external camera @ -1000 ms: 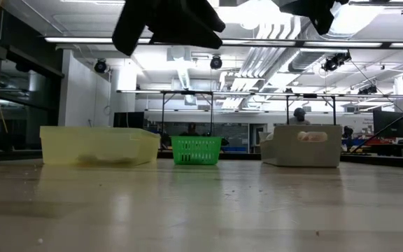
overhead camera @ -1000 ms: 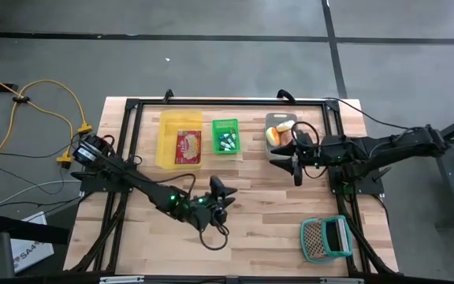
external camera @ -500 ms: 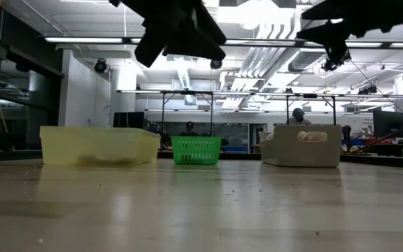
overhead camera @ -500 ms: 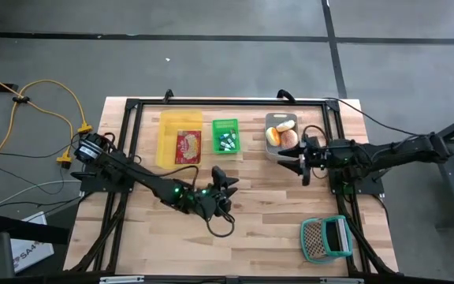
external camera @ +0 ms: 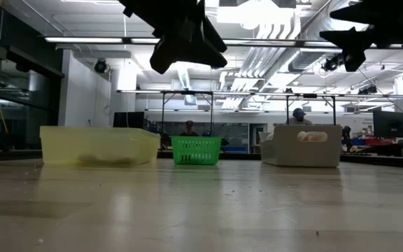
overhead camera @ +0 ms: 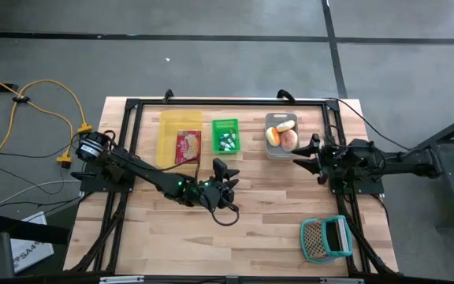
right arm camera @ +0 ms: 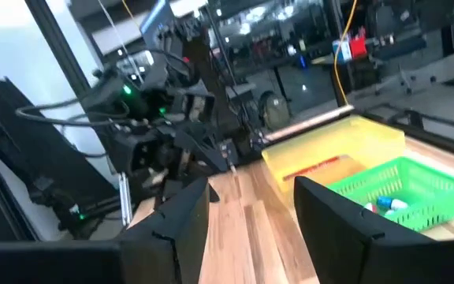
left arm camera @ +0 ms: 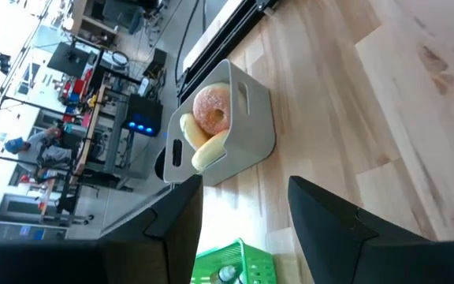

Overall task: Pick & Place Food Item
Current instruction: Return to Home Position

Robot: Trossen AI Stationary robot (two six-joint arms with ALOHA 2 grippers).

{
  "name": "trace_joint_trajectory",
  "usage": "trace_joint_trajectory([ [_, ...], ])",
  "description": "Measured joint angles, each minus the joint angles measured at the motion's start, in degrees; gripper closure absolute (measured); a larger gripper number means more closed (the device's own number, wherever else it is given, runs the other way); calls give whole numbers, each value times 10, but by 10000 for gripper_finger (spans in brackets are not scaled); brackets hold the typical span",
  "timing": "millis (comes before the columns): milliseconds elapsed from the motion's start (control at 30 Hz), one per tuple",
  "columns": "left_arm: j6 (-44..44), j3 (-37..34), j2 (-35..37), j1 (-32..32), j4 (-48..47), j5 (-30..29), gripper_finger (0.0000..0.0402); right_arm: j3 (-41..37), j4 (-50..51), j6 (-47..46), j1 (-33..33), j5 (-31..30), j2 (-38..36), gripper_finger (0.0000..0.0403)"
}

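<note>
The right gripper [overhead camera: 314, 156] hangs above the table, its fingers partly open and empty, just to the right of the gray bin [overhead camera: 281, 116]. The donuts [overhead camera: 288, 140] lie inside that bin, packed together: a brown one, a yellow-orange one against it and a pale one by the far wall. None touches the gripper. The left gripper [overhead camera: 225, 175] is raised over the table's middle, also partly open and empty, well apart from the bin. A green basket [overhead camera: 225, 136] and a yellow bin [overhead camera: 168, 138] holding a red packet [overhead camera: 188, 146] stand left of the gray bin.
</note>
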State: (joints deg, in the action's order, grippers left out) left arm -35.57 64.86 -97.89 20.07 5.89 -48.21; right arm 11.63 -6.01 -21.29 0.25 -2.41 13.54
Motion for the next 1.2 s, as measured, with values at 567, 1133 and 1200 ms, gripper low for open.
trace_joint_trajectory([
  [567,0,0,0,-28,6,0,222,-85,-24,15,0,9,-102,229],
  [1133,0,0,0,-31,7,0,222,-111,-26,46,0,44,-132,229],
  [1200,0,0,0,-31,6,0,222,-111,-24,46,0,59,-132,229],
])
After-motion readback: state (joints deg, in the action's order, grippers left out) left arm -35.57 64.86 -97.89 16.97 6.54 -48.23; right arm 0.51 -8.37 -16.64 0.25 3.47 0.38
